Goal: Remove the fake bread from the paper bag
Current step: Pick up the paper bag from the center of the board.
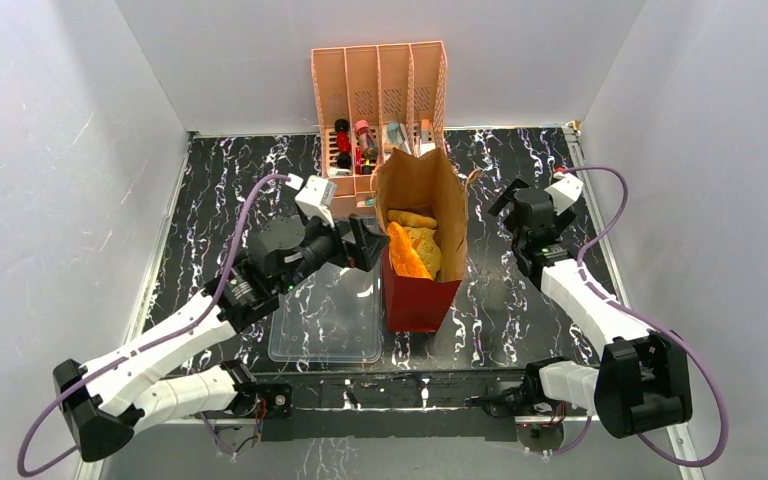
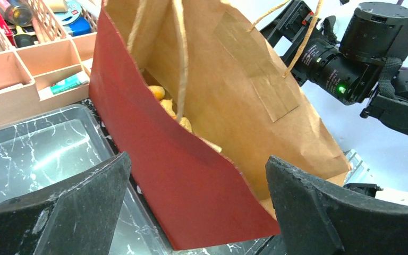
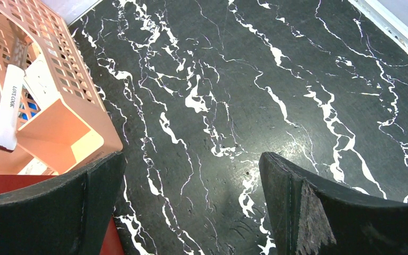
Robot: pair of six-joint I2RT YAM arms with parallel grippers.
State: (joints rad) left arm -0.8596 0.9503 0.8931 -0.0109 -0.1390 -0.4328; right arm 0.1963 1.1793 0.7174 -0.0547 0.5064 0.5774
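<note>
The paper bag (image 1: pixel 422 298), brown with a red lower part, stands open in the middle of the table. Inside it lies the fake bread: an orange croissant (image 1: pixel 406 252) and golden pieces (image 1: pixel 412 218). My left gripper (image 1: pixel 368 243) hangs open just left of the bag. In the left wrist view the bag's red wall (image 2: pixel 191 175) fills the space between the left gripper's (image 2: pixel 197 159) spread jaws, and a bit of bread (image 2: pixel 159 94) shows inside. My right gripper (image 1: pixel 508 205) stands open to the right of the bag. In its wrist view the right gripper (image 3: pixel 191 155) has only bare table between the jaws.
A pink slotted organizer (image 1: pixel 380 90) with small bottles stands behind the bag, seen too as the organizer (image 2: pixel 26 69) and its corner (image 3: pixel 58 122). A clear plastic tray (image 1: pixel 325 325) lies left of the bag under the left arm. White walls close in the marbled table (image 1: pixel 520 310).
</note>
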